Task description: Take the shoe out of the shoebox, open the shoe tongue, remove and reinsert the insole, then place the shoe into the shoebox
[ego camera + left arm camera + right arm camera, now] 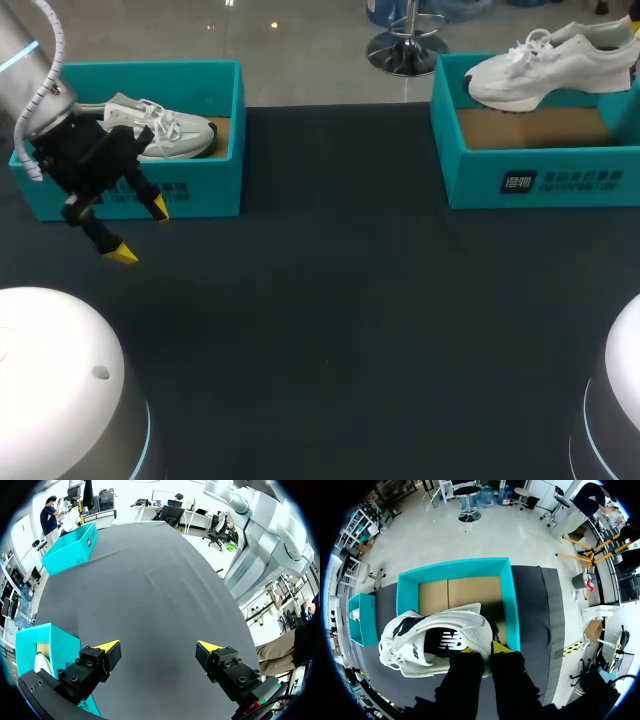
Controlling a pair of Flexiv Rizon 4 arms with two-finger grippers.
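Fingers of left gripper (141, 231) stand spread, grasping nothing, over the dark table (330, 330) just in front of the left shoebox (200, 185), which holds a boxed shoe (165, 130). Right gripper (487, 649) clamps the white shoe (435, 640) at its heel end, raised above the right shoebox (540, 180).

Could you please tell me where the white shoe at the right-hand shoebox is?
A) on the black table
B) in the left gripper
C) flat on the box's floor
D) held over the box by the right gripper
D: the right gripper is shut on the white shoe above the teal shoebox.
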